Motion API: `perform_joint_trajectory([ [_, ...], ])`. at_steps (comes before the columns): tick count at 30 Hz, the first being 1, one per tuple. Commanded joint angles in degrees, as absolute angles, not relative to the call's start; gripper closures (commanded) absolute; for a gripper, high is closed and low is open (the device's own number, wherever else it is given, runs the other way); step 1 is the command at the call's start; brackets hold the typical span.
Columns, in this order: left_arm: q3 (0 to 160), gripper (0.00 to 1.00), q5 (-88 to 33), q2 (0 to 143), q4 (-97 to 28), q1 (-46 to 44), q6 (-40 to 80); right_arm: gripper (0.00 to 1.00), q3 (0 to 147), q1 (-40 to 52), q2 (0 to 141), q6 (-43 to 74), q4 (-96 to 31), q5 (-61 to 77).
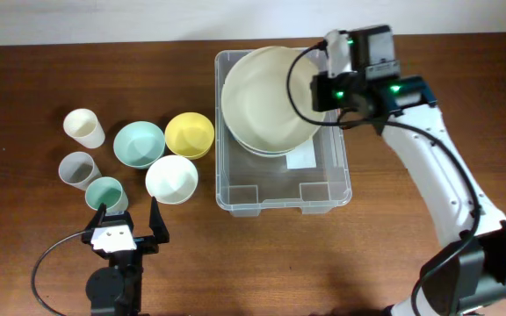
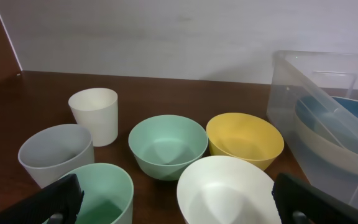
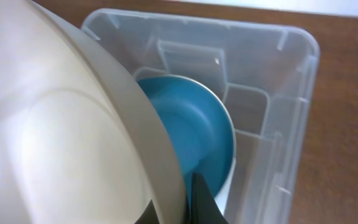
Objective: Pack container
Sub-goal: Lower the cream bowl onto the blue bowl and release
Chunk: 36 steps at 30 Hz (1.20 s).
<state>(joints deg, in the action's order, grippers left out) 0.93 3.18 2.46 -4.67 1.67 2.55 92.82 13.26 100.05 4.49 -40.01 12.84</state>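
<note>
We're looking at a robotics lab bench here, not a kitchen. The left arm (image 1: 117, 283) and right arm (image 1: 437, 175) are sitting at a brown wooden table (image 1: 25, 53), a black cable (image 1: 289, 83) is looping loose, and green lights (image 1: 339, 78) are glowing. A plain white wall (image 2: 166, 37) is backing it. Plastic cups (image 1: 83, 127), bowls (image 1: 139, 143) and a clear container (image 1: 235, 197) are standing in a neat cluster.

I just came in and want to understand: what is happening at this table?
The right fingers are shut on the rim of a large cream dish, held over the container. A blue dish already lies inside. The left fingers are open and empty, beside the small bowls and cups.
</note>
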Motion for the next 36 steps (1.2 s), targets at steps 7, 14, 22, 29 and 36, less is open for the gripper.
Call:
perform_joint_trajectory([
  [7, 0.5, 0.0, 2.7, 2.2, -4.5, 1.5, 1.6, 0.96, 93.4, 15.4, 106.4, 5.0, -35.9, 9.8],
  [14, 0.5, 0.0, 2.7, 2.2, -4.5, 1.5, 1.6, 0.23, 93.4, 15.4, 108.1, 5.0, -35.6, 9.8],
  [22, 0.5, 0.0, 2.7, 2.2, -4.5, 1.5, 1.6, 0.22, 93.4, 15.4, 108.0, 4.7, -36.3, 12.4],
  [29, 0.5, 0.0, 2.7, 2.2, -4.5, 1.5, 1.6, 0.23, 93.9, 14.5, 105.8, 3.5, -37.9, 10.3],
  [36, 0.5, 0.0, 2.7, 2.2, -4.5, 1.5, 1.6, 0.17, 96.4, 4.7, 102.3, 5.2, -42.5, 6.6],
])
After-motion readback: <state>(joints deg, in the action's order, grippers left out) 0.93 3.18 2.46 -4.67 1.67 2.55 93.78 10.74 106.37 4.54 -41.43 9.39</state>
